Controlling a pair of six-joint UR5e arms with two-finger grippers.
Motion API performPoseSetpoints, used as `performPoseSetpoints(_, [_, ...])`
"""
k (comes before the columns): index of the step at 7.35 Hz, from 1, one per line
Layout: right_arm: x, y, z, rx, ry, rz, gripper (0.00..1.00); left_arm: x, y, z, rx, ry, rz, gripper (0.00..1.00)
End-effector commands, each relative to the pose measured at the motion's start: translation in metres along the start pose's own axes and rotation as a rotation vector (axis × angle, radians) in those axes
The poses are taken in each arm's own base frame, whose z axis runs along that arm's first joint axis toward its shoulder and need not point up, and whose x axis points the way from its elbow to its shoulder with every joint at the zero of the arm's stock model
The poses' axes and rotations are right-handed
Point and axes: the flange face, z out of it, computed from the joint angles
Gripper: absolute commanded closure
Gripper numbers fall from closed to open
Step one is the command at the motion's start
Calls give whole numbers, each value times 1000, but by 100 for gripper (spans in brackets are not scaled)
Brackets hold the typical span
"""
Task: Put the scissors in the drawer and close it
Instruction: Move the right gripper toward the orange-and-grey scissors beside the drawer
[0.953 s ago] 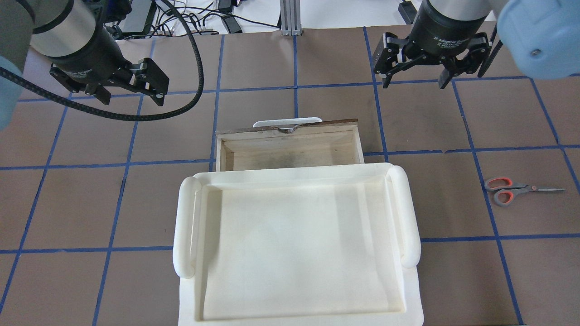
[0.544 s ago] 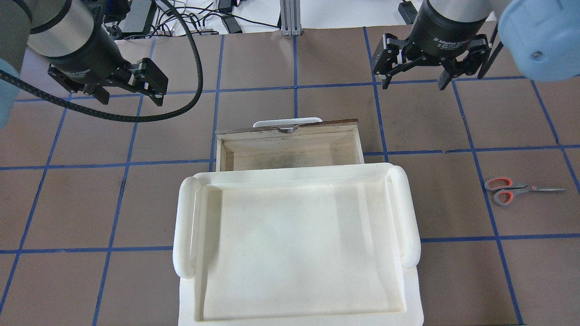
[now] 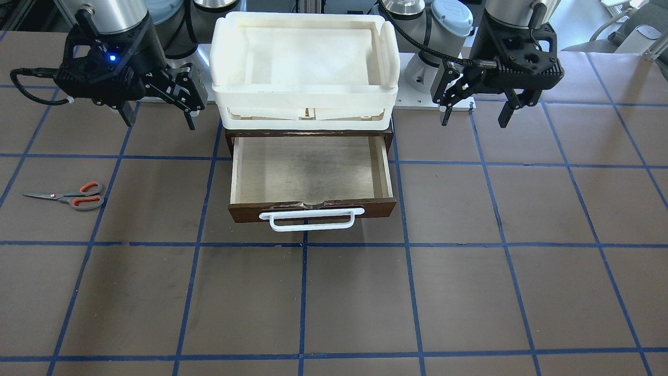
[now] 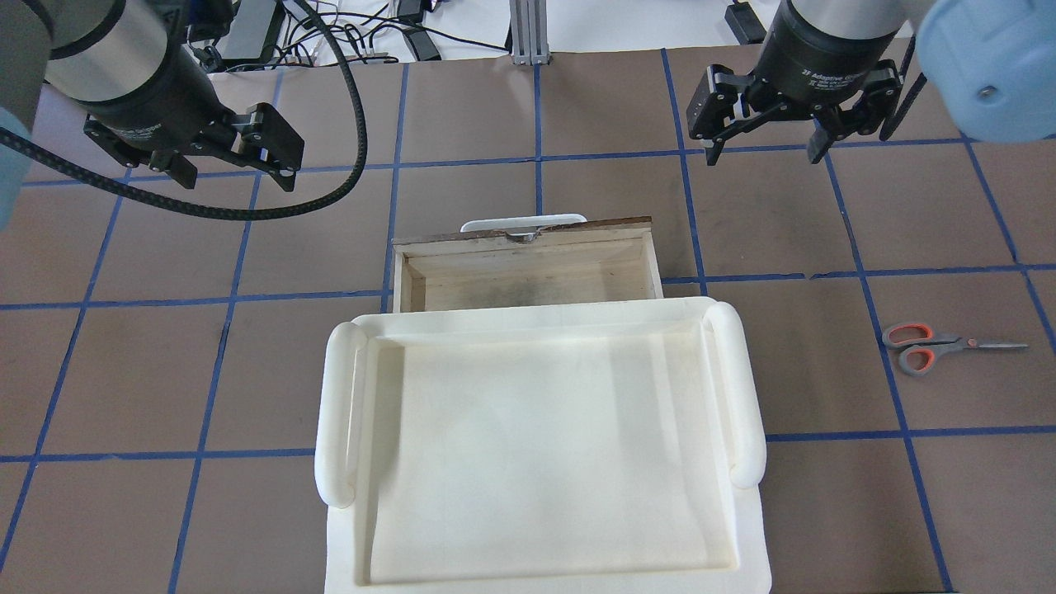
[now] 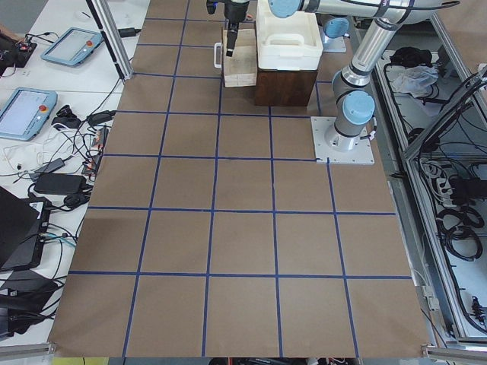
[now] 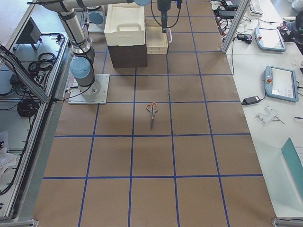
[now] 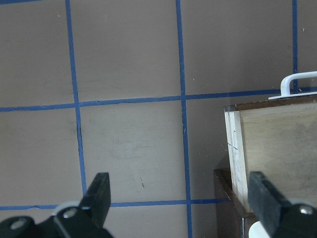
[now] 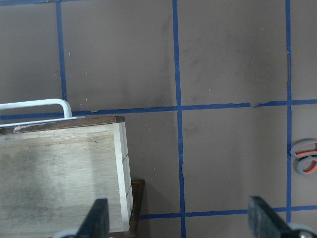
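Small scissors (image 4: 940, 346) with silver blades and grey handles lined orange-red lie flat on the brown, blue-taped table (image 4: 577, 107), on the robot's right, well apart from the shallow dark-brown wooden drawer (image 3: 311, 169). Drawer pulled out, pale plywood floor bare, white bar handle (image 3: 311, 220) at its front. White plastic tray (image 4: 536, 445) sits on the cabinet above. Right gripper (image 4: 769, 140) hangs above the table, jaws released. Left gripper (image 3: 474, 110) likewise spread, holding nothing. Scissor blades look closed, though small.

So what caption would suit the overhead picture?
Open, empty drawer awaits the scissors lying on the table, both end effectors hovering open.
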Motion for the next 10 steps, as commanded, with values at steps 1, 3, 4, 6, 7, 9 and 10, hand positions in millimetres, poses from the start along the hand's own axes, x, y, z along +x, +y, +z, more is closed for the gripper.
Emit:
performPoseSetpoints(1, [2,3,5,-35,14,15,0,0,1,0,-2,2,1,0])
performPoseSetpoints(3, [22,14,22,-205,20,-59,0,1,2,-1,-2,2,2,0])
performPoseSetpoints(4, [57,5,28,-221,4,-128,0,0,0,2,-2,0,1,0])
performPoseSetpoints(6, [157,0,73,-275,16,-322,0,0,-3,6,-8,2,-1,0])
performPoseSetpoints(7, [203,0,93,-269,-7,-431,0,1,-1,5,-8,2,1,0])
performPoseSetpoints(9, [285,23,141,-247,-89,-694,0,1,-1,4,-8,2,1,0])
performPoseSetpoints(10, [310,29,162,-185,-54,-907,0,1,-2,6,-13,3,1,0])
